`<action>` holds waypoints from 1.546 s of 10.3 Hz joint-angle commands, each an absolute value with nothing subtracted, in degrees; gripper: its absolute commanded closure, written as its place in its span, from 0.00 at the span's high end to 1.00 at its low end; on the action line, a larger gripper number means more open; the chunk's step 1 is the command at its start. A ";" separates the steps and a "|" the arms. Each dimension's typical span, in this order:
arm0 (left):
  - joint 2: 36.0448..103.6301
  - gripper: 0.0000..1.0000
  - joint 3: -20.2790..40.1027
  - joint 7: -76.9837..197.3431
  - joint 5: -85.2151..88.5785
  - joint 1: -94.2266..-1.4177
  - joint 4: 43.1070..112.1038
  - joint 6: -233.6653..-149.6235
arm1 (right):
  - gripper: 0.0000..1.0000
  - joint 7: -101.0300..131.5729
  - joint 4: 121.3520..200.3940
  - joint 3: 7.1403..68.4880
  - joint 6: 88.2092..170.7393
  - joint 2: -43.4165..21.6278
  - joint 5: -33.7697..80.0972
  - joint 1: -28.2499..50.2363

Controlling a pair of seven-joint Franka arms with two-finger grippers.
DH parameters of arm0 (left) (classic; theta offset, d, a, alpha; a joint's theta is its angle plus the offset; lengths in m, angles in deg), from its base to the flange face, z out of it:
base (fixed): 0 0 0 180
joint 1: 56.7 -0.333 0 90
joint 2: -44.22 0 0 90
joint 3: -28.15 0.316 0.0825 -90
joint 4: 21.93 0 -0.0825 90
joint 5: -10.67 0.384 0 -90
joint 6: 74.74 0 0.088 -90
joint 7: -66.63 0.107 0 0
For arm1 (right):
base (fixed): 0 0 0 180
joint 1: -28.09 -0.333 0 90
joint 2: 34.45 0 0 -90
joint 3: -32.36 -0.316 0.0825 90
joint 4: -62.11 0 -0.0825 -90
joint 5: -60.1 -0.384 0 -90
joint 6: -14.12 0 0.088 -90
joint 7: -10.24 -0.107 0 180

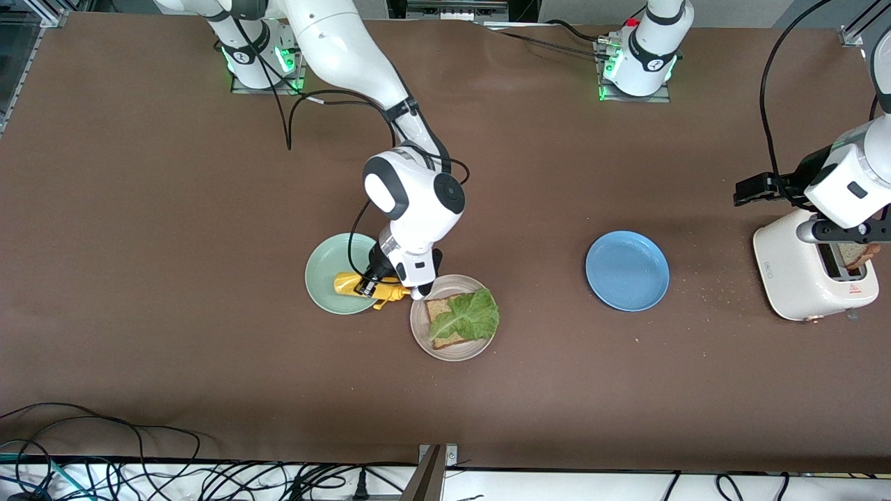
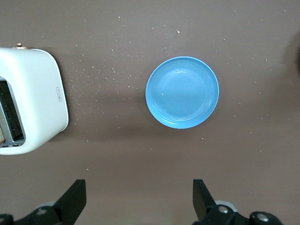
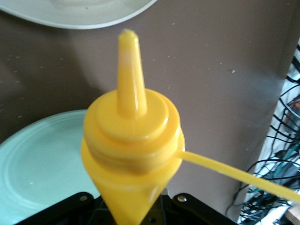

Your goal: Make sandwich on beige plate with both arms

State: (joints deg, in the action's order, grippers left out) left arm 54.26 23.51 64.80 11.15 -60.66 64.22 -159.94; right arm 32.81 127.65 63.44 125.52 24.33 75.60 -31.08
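The beige plate [image 1: 459, 352] lies near the table's middle with one slice of seeded bread [image 1: 440, 312] on it and a green lettuce leaf [image 1: 472, 314] on the bread. My right gripper [image 1: 372, 287] hangs low over the gap between that plate and a mint-green plate [image 1: 326, 273]. It is shut on a yellow squeeze bottle [image 1: 348, 284], which lies sideways. In the right wrist view the yellow squeeze bottle [image 3: 133, 140] has its nozzle toward the beige plate's rim [image 3: 79, 11], with the right gripper [image 3: 133, 212] around its body. My left gripper [image 2: 139, 197] is open and empty, held high by the toaster [image 1: 811, 275].
A blue plate [image 1: 626, 271] lies bare between the beige plate and the white toaster [image 2: 33, 101]. A bread slice [image 1: 862, 253] stands in a toaster slot. Crumbs speckle the table around the toaster. Cables run along the table's edge nearest the front camera.
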 commanded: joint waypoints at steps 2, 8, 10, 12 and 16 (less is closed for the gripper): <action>54.06 1.00 23.49 65.84 11.38 -60.56 64.11 -160.00 | 0.00 27.03 121.97 64.18 124.07 29.71 85.21 -32.11; 54.24 1.00 23.49 65.84 11.38 -60.56 64.11 -160.00 | 0.00 26.85 121.97 64.18 123.54 30.77 86.73 -33.25; 54.24 1.00 23.49 65.84 11.38 -60.56 64.11 -160.00 | 0.00 27.55 121.97 64.27 123.28 30.42 86.64 -33.26; 54.24 1.00 23.49 65.84 11.38 -60.56 64.11 -160.00 | 0.00 32.97 121.97 64.36 121.36 28.58 85.59 -32.56; 54.23 1.00 23.49 65.75 11.46 -60.56 64.11 -160.00 | 0.00 41.59 122.41 66.82 118.55 20.16 67.00 -26.96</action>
